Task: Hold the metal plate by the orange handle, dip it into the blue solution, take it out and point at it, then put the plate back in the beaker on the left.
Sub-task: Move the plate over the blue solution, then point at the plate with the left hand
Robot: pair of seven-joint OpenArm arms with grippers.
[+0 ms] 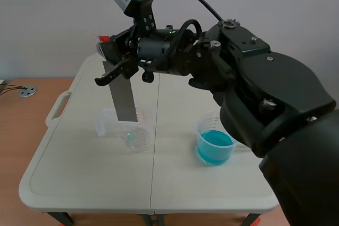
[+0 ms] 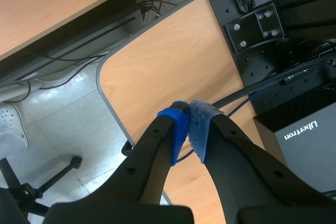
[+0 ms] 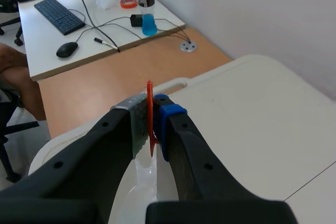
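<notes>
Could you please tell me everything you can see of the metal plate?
The metal plate is a flat, dull grey rectangular strip with a thin orange handle at its top. The right end effector is shut on that handle, a pad on each face. The plate hangs slightly tilted, its lower end at the rim of the clear beaker on the left; whether they touch cannot be told.
</notes>
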